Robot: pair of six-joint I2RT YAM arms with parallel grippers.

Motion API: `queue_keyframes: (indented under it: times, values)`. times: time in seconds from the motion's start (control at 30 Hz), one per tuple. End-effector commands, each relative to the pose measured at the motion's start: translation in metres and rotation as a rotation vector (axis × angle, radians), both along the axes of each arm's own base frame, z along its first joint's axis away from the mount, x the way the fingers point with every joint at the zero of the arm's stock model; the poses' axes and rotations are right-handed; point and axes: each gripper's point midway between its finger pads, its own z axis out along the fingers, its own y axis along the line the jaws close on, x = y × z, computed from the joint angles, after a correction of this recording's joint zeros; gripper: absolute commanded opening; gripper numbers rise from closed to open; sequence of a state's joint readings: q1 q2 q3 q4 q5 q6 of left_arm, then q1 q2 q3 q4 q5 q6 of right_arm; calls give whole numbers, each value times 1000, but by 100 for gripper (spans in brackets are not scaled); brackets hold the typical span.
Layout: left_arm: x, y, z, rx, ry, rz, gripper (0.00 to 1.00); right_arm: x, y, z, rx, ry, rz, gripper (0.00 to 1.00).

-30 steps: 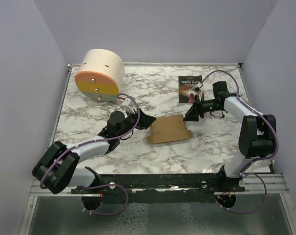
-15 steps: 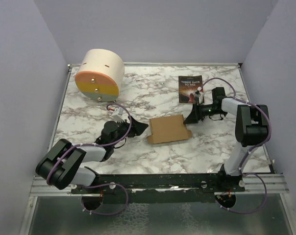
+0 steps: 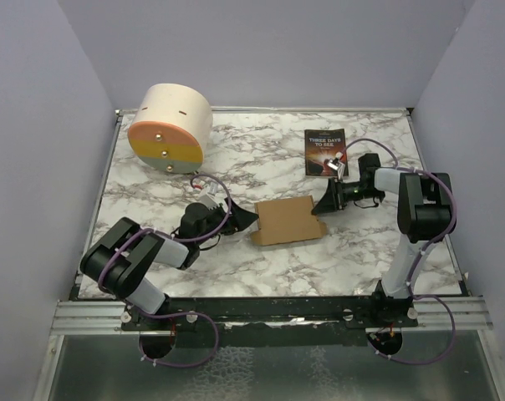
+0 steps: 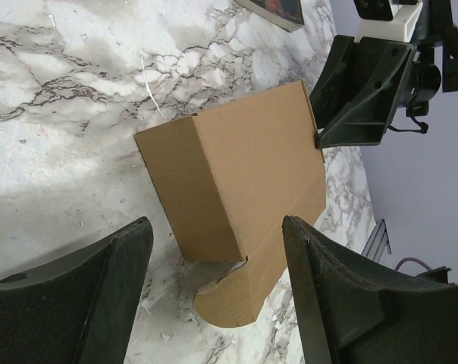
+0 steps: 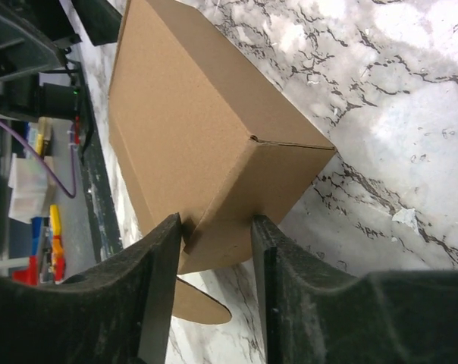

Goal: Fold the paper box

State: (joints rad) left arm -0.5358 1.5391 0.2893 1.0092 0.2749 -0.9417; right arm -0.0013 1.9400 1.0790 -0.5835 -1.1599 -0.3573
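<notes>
My left claw (image 3: 241,218) stands wide, nothing in it. Over the last second I have drawn it back and down toward my base, so it now sits low on the bench (image 3: 236,276) just off the left end of the paper box (image 3: 288,220). In my left wrist view the box lies ahead between the two spread fingers, touching neither. My right claw (image 3: 323,200) has stayed at the box's right end while that arm tucked its elbow in. It is set narrow, and my right wrist view shows cardboard filling the gap between its fingers, so I judge it is still closing on that end, though I cannot see the contact plainly. The box itself has hardly shifted. It rests mid-bench as a closed brown shell, well apart from the book (image 3: 324,151) and the cream cylinder (image 3: 170,127), with a rounded tab (image 4: 225,303) sticking out at each end of the front flap. I read this as the body formed and the front flap and its two tabs still untucked, with my left claw backed off to line up on the left tab.
</notes>
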Motion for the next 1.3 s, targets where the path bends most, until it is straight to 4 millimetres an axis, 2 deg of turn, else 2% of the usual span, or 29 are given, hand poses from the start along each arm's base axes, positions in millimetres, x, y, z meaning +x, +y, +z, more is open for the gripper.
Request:
queue_keyframes:
  times: [0.0,0.2,0.53,0.8,1.03,1.27]
  values:
    - [1,-5,1,-14,6,-23,73,4,1,4,58,33,-6,39]
    - [-3,-7,-8,-27,36,-37,77,3,-4,1,95,79,-27,33]
    - [-4,-14,-5,-127,38,-45,86,6,-18,-8,144,148,-79,27]
    - [-7,-22,15,-238,-1,-50,94,6,-18,-8,152,151,-81,28]
    - [-9,-13,20,-245,-17,-13,95,6,-18,-9,159,157,-81,27]
    - [-10,-27,22,-279,5,-15,95,6,-18,-11,158,161,-79,27]
